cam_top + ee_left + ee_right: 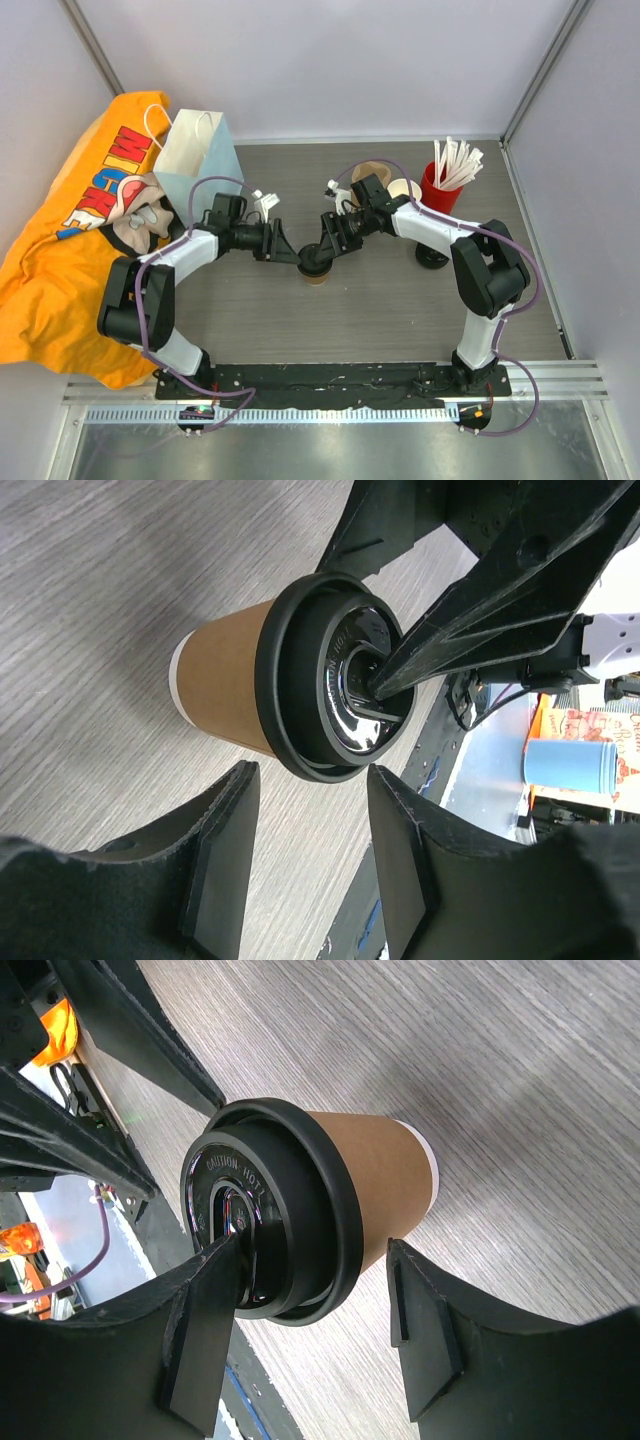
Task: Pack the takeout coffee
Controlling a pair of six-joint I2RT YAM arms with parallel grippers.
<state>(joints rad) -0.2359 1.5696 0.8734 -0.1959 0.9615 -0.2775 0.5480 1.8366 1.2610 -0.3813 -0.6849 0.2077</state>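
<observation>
Takeout coffee [316, 271], a small brown kraft paper cup with a round black plastic lid, stands upright mid-table between my two grippers. A white paper bag [200, 150] and an orange printed cloth [55, 260] lie at far left, and a red cup of white sticks [441, 188] at far right. Left gripper [292, 256]: fingers parted, tips just short of the lid, holding nothing. Right gripper [323, 252]: jaws part open, not clamped. One finger [210, 1300] rests on the lid top, crossing my left gripper's approach; the other is clear of the cup wall.
</observation>
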